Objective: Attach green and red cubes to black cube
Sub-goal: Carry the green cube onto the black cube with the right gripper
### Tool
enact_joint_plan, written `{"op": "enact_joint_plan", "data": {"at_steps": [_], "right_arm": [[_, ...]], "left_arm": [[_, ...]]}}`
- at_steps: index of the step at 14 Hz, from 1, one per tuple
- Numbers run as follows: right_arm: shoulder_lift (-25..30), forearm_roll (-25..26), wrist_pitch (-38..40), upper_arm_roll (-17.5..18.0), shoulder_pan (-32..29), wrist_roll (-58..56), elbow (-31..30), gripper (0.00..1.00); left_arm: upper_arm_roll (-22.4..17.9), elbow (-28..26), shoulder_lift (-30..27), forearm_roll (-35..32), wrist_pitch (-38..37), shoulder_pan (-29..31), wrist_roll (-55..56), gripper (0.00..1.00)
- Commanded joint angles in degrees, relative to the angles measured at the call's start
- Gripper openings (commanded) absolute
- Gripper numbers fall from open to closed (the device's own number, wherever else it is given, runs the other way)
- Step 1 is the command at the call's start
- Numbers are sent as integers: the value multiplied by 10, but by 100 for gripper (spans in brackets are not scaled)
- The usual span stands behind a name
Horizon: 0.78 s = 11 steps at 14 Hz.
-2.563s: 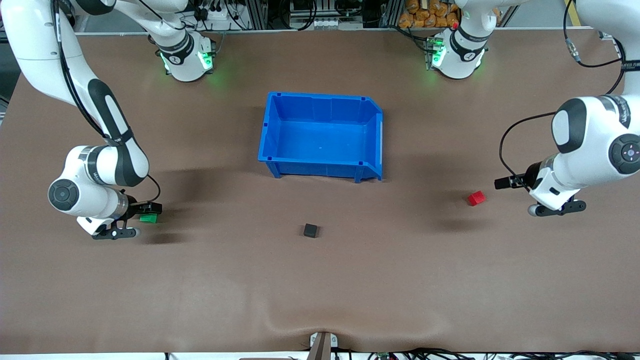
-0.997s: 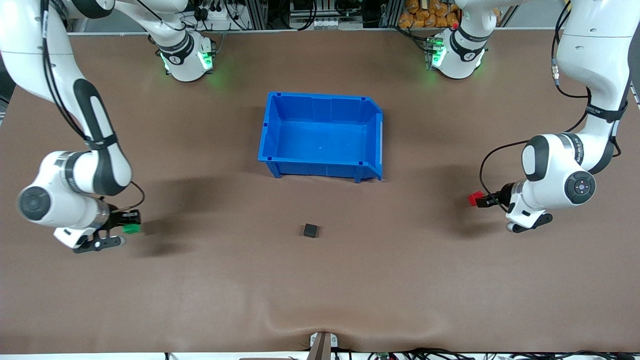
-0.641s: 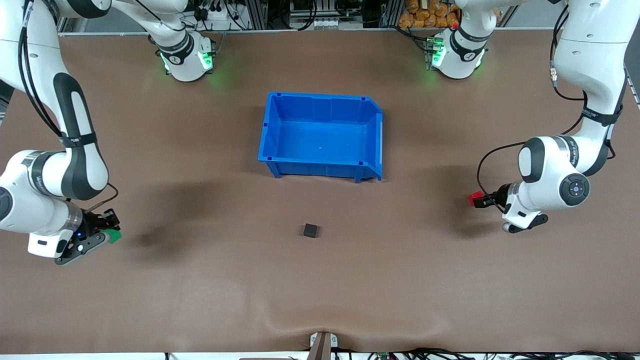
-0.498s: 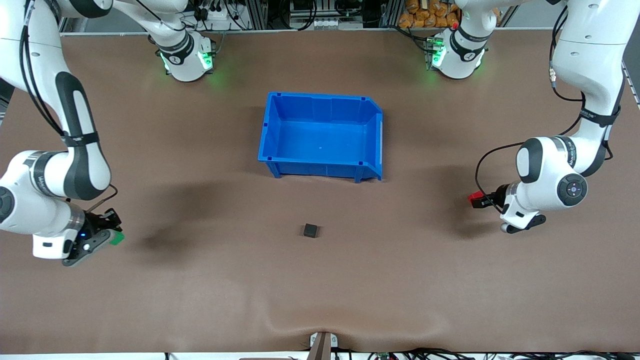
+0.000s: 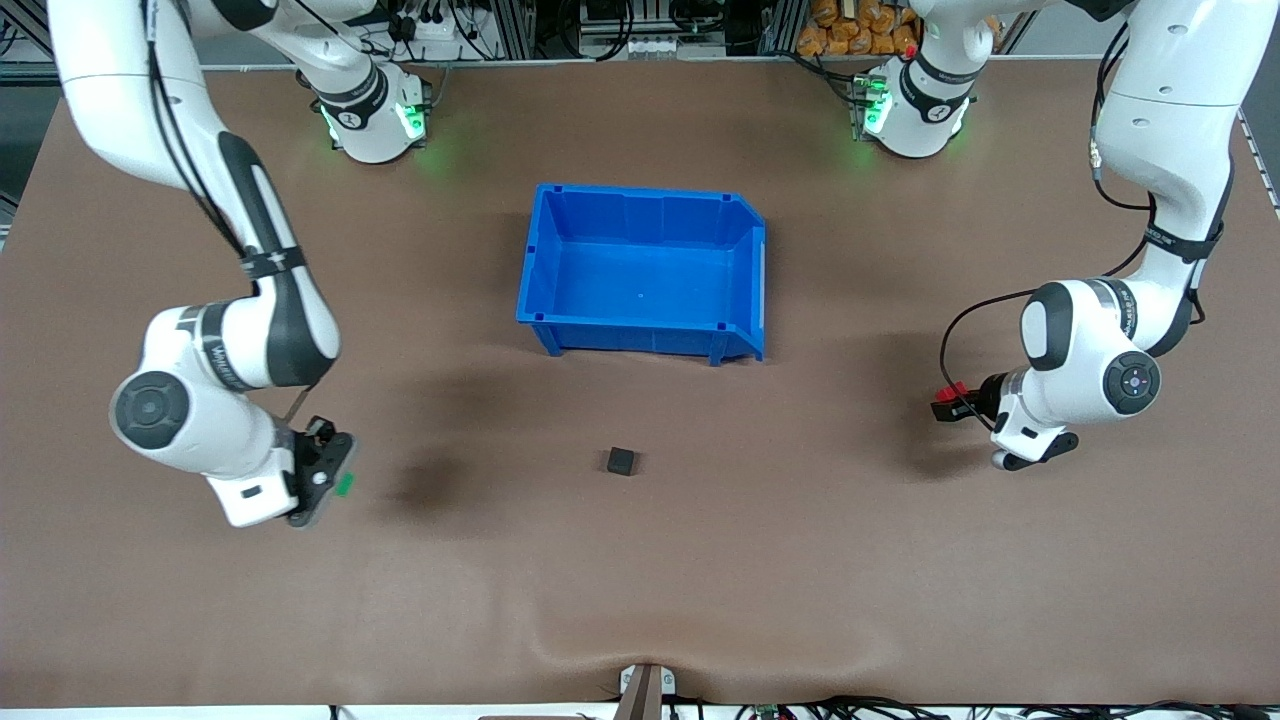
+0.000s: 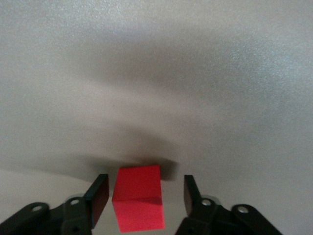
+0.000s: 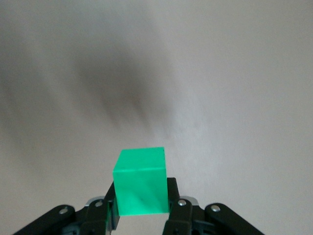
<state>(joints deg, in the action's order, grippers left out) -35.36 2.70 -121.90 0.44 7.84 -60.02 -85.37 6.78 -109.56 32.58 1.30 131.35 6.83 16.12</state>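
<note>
The black cube (image 5: 621, 461) sits alone on the brown table, nearer to the front camera than the blue bin. My right gripper (image 5: 335, 478) hangs over the table toward the right arm's end. It is shut on the green cube (image 5: 345, 486), and in the right wrist view the green cube (image 7: 140, 176) is clamped between the right gripper's (image 7: 142, 196) two fingers. The red cube (image 5: 948, 389) rests on the table toward the left arm's end. My left gripper (image 6: 145, 181) straddles the red cube (image 6: 138, 200), with a gap showing beside it.
An empty blue bin (image 5: 640, 338) stands mid-table, farther from the front camera than the black cube. Both arm bases (image 5: 370, 115) stand along the table's edge farthest from the front camera. A small metal bracket stands at the edge nearest that camera.
My right arm swung back from the table's end toward the black cube, carrying the green cube. The left gripper's fingers have narrowed around the red cube and crept slightly toward the middle.
</note>
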Motion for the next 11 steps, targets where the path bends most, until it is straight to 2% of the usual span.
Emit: {"op": "enact_joint_plan", "data": {"at_steps": [1, 3, 5, 8, 11], "right_arm": [[-27, 3, 5, -2, 29, -41, 38, 0], [-47, 4, 5, -2, 54, -47, 62, 0], [-72, 3, 2, -2, 84, -42, 80, 0], [-104, 4, -20, -2, 127, 14, 104, 5], [-132, 5, -31, -3, 152, 39, 130, 5]], "left_arm": [[1, 1, -2, 6, 4, 3, 8, 47], [2, 3, 0, 7, 4, -2, 10, 34], [3, 0, -6, 9, 3, 3, 35, 0], [3, 6, -8, 17, 3, 1, 61, 0], [3, 14, -26, 24, 2, 0, 87, 0]]}}
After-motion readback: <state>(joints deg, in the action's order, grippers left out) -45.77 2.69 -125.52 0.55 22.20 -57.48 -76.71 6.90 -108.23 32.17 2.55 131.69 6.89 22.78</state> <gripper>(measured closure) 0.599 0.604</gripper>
